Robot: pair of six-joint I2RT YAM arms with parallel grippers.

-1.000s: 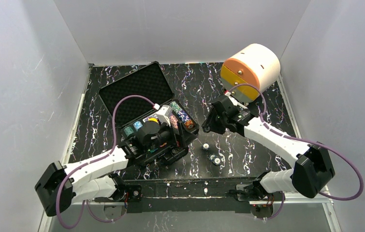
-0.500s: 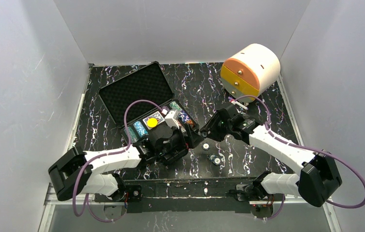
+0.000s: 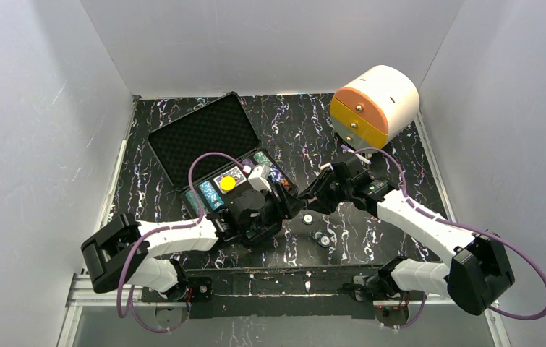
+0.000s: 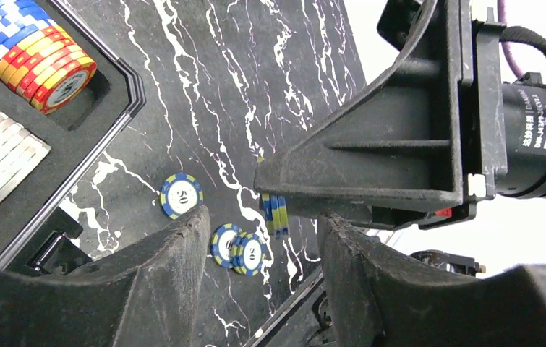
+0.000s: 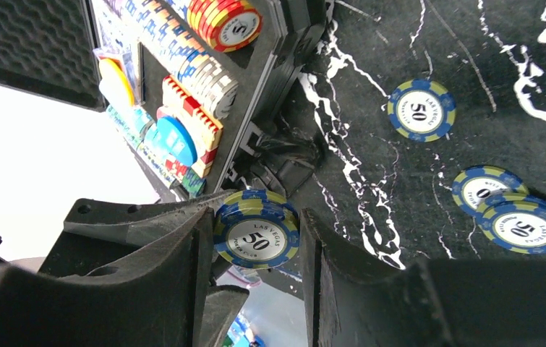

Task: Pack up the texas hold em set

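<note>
The open black case (image 3: pixel 205 137) holds rows of chips and a yellow button (image 3: pixel 227 183). My right gripper (image 3: pixel 304 202) (image 5: pixel 257 220) is shut on a small stack of blue-and-yellow "50" chips (image 5: pixel 257 239), held above the table just right of the case. My left gripper (image 3: pixel 288 202) (image 4: pixel 264 217) is open, and the held stack (image 4: pixel 275 215) shows edge-on between its fingertips. Three loose "50" chips lie on the table: one alone (image 4: pixel 181 195) (image 5: pixel 421 109) and two overlapping (image 4: pixel 249 253) (image 5: pixel 523 226). They also show in the top view (image 3: pixel 307 218) (image 3: pixel 321 238).
A white cylinder with an orange drawer front (image 3: pixel 374 105) lies at the back right. The case's rim (image 4: pixel 121 101) and its latch (image 5: pixel 284 155) are close to both grippers. White walls surround the black marbled table (image 3: pixel 400 152).
My left gripper has moved right, off the case, to meet the right gripper. The right gripper has come nearer with its chips.
</note>
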